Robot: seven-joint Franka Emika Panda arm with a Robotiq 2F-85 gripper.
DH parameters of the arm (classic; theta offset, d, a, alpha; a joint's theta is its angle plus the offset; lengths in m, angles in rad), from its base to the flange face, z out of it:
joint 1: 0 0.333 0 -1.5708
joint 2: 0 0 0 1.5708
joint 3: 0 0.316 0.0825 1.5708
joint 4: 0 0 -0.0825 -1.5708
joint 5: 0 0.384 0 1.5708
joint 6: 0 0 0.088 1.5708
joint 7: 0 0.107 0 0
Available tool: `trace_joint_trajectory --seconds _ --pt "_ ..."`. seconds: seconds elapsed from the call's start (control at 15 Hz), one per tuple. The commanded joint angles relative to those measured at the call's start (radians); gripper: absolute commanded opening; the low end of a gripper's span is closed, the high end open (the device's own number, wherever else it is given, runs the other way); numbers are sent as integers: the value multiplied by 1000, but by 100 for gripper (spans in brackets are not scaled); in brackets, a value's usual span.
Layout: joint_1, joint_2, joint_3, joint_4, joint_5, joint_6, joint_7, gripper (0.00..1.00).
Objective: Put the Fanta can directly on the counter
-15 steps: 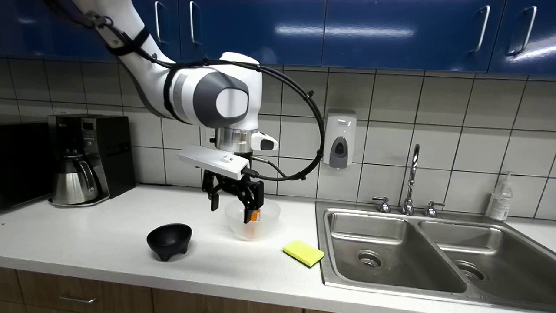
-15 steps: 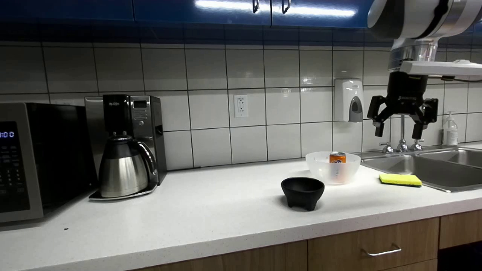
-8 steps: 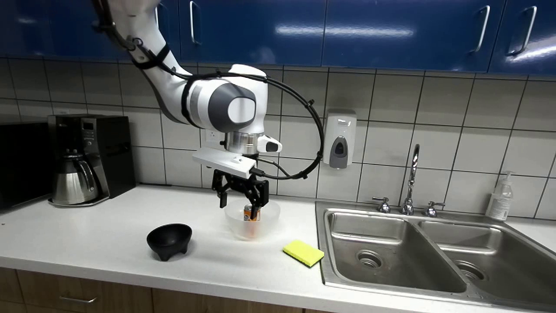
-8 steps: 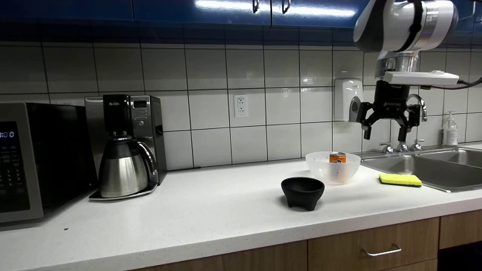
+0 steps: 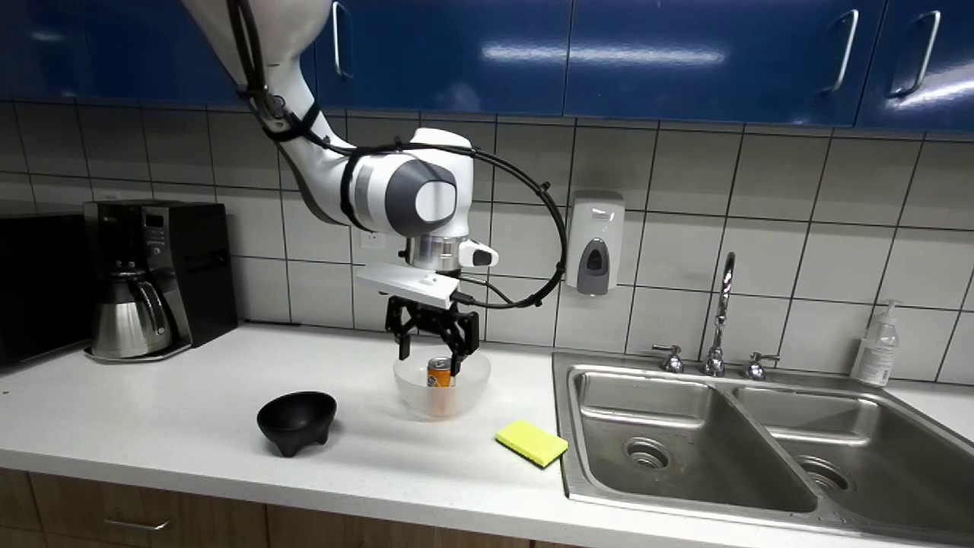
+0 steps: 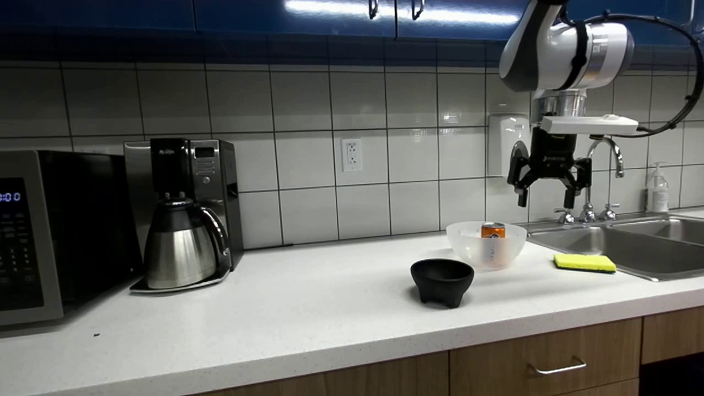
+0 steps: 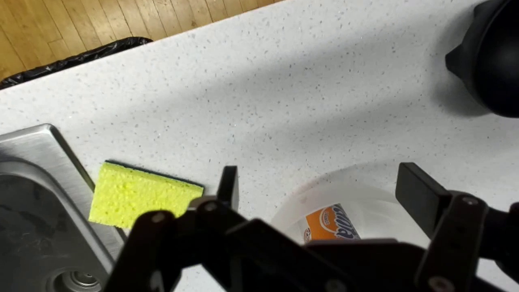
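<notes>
The orange Fanta can (image 5: 439,371) stands inside the translucent white bowl (image 5: 417,402) on the white counter (image 5: 380,464). Its silvery top and upper side rise a little above the rim in an exterior view (image 6: 493,231). My gripper (image 5: 430,356) is open and empty. It hangs higher than the bowl, and in an exterior view it is up and right of the can (image 6: 546,198). In the wrist view the can (image 7: 326,223) shows about midway between the spread fingers; its lower part in that view is hidden by the gripper body.
A black footed bowl (image 6: 442,281) stands near the translucent bowl. A yellow sponge (image 5: 532,443) lies beside the steel double sink (image 5: 567,426). A coffee maker with a pot (image 6: 181,247) and a microwave (image 6: 49,236) stand at the far end. A soap dispenser (image 5: 596,243) hangs on the wall.
My open gripper has moved closer to the bowl, leftward and slightly lower in an exterior view. More of the can is uncovered by the finger. The can and bowls have not moved.
</notes>
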Motion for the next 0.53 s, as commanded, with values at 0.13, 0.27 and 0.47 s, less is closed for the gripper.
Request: trace_joint_trajectory --seconds 0.13,0.27,0.47 --pt "-35 108 38 135 10 -14 17 100" --pt "-37 139 47 171 9 -13 28 100" --pt "-35 188 60 219 5 -9 49 100"
